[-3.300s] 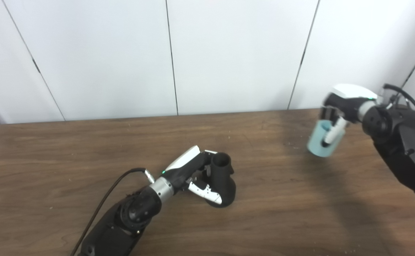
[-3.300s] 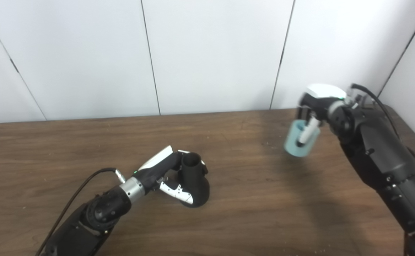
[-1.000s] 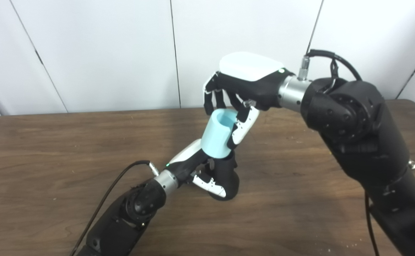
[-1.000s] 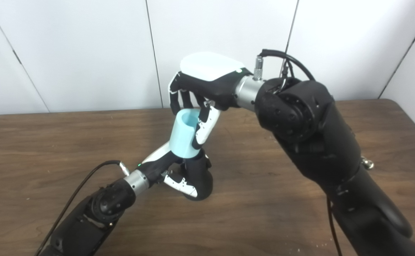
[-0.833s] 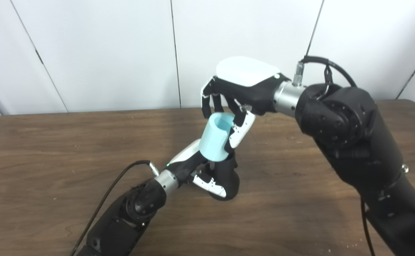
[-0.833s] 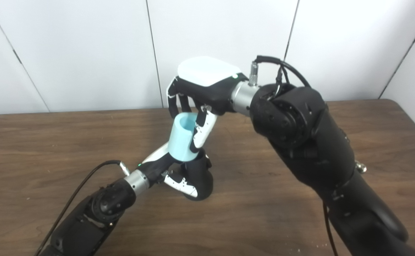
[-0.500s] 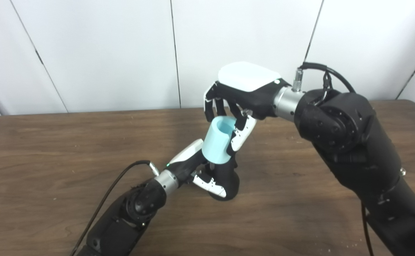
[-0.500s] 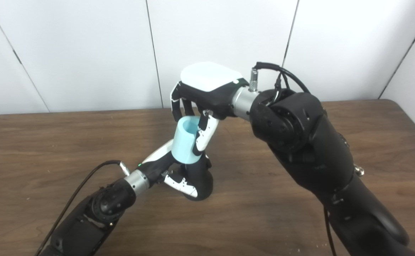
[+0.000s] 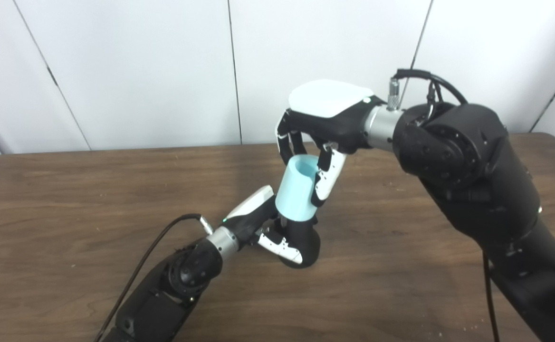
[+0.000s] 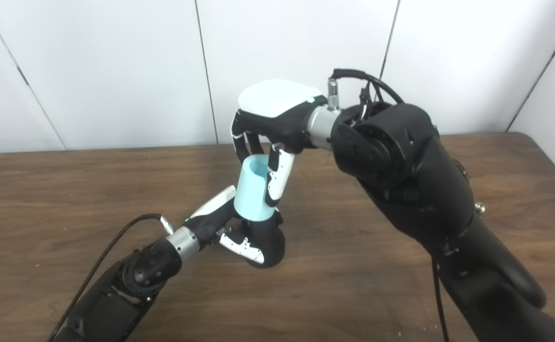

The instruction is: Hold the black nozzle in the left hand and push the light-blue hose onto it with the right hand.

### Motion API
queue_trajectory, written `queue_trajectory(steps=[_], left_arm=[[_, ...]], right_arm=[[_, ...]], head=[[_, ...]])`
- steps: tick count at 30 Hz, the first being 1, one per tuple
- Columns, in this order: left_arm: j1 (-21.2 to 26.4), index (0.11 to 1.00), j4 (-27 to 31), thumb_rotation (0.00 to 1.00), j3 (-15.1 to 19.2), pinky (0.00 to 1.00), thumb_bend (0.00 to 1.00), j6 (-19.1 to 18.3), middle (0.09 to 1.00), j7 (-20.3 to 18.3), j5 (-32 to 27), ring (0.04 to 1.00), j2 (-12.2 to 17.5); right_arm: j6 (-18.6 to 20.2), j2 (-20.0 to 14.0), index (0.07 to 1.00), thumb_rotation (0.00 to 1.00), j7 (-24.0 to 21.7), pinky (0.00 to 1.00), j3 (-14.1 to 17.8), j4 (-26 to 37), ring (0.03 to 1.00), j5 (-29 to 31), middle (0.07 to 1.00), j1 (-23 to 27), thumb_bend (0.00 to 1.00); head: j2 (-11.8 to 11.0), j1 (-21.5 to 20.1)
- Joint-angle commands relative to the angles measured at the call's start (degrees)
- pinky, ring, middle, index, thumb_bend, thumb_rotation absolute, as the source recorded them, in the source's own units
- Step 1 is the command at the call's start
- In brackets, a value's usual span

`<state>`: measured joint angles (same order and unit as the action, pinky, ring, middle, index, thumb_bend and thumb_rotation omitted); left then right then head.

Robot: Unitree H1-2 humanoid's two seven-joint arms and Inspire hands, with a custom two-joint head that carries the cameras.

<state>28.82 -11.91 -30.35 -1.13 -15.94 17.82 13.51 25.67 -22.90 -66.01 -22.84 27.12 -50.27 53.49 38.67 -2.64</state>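
The black nozzle (image 9: 302, 240) stands on the wooden table (image 9: 68, 199) near the middle, its wide base down. My left hand (image 9: 263, 225) is shut on it from the left, thumb across its lower front. A short light-blue hose piece (image 9: 298, 190) is held slightly tilted at the nozzle's mouth, the neck still showing below it. From above, my right hand (image 9: 322, 128) is shut on the hose, fingers behind its rim and thumb down its right side. In the right eye view the hose (image 10: 254, 190) hides the nozzle's mouth; only the nozzle's neck and body (image 10: 265, 242) show.
A white panelled wall (image 9: 139, 71) rises behind the table's far edge. My right arm (image 9: 472, 190) spans the right half of the table. A black cable (image 9: 154, 247) loops from my left wrist. The table's right corner (image 10: 534, 142) is close by.
Since 3.3 s ago my right hand carried the hose from the far right to above the nozzle. Over the last second the hose shifted only slightly and stayed tilted at the nozzle's mouth. My left hand stayed still.
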Motion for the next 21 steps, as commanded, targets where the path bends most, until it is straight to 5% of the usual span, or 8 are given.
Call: queue_trajectory(steps=[1,5,14,21], left_arm=[[-4.0,0.492,-3.3,0.08,-3.1,0.41,0.51,-4.7,0.544,-5.5,2.6,0.492,0.8],[-4.1,0.492,-3.6,0.08,-3.2,0.39,0.51,-4.4,0.535,-5.3,2.7,0.479,0.8],[-4.3,0.492,-3.8,0.08,-3.1,0.35,0.51,-5.0,0.5,-5.4,2.6,0.431,0.6],[-4.1,0.492,-3.7,0.08,-3.1,0.35,0.51,-5.1,0.498,-5.5,2.6,0.429,0.6]], right_arm=[[0.9,-0.1,0.482,0.0,-2.1,0.08,0.5,1.1,0.171,-2.5,0.47,4.6,0.53],[1.0,0.3,0.482,0.0,-3.0,0.07,0.4,1.1,0.161,-3.7,0.47,5.4,0.53],[-1.9,1.0,0.497,0.0,4.3,0.09,2.9,0.7,0.185,1.4,0.435,3.3,0.52],[-2.2,1.2,0.513,0.0,5.1,0.11,3.0,0.7,0.201,1.7,0.396,2.8,0.52]], head=[[0.1,-0.1],[0.1,-0.1],[0.1,-0.1],[0.3,-0.1]])
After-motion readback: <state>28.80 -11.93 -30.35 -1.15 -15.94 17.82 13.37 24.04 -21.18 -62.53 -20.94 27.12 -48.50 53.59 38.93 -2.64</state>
